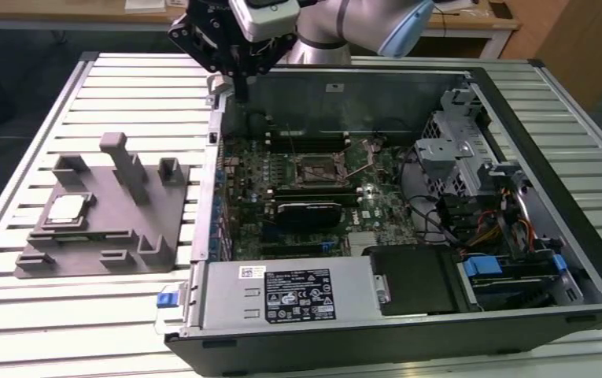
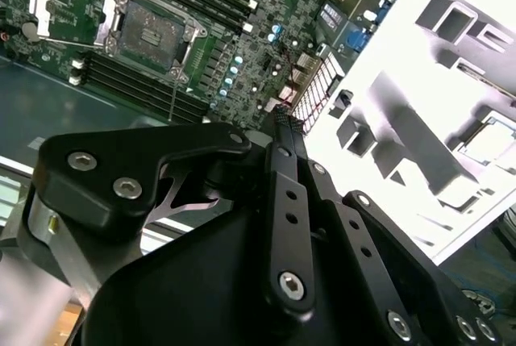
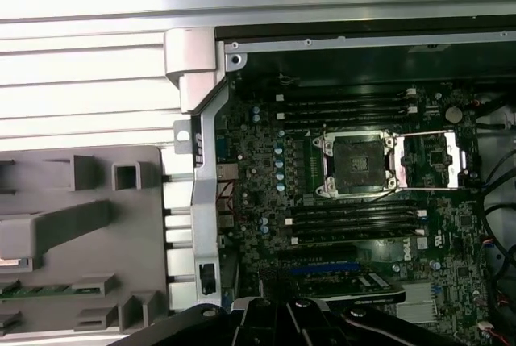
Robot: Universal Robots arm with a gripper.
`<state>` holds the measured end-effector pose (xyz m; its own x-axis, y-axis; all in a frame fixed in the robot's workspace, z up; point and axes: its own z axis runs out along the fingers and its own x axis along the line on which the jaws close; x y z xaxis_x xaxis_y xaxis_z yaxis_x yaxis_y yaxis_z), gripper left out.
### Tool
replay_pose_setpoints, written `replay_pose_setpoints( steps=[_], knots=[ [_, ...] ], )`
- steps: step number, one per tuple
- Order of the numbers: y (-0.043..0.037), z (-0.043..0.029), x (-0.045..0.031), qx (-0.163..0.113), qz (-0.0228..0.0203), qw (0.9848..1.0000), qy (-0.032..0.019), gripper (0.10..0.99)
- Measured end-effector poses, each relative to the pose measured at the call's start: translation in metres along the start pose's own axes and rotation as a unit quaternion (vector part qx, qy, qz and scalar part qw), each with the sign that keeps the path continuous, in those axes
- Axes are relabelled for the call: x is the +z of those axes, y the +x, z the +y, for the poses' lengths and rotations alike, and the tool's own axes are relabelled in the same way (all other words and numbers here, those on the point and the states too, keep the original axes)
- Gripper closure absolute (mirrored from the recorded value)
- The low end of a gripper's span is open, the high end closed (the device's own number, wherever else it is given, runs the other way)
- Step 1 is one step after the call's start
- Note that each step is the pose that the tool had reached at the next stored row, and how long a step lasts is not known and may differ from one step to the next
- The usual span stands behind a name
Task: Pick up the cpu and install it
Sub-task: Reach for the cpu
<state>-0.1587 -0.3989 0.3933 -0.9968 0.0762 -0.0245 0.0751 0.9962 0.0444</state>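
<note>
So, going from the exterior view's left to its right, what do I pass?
cpu on the grey block → gripper → open motherboard socket → metal drive cage

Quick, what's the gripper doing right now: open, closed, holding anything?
Gripper: closed, holding nothing. The cpu lies on the grey fixture, apart from it.

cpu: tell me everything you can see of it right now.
The cpu is a small flat square chip with a pale silver, metal-looking top. It lies flat in a recess of the grey fixture, at the exterior view's left of the computer case. The gripper hangs apart, near the case's far corner.
</note>
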Motion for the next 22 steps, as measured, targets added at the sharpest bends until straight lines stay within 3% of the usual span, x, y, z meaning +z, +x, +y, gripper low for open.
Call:
replay_pose_setpoints(
  steps=[22],
  knots=[
    [0.0259, -0.0019, -0.0007, 0.0, 0.0, 1.0, 0.0, 0.98]
  ],
)
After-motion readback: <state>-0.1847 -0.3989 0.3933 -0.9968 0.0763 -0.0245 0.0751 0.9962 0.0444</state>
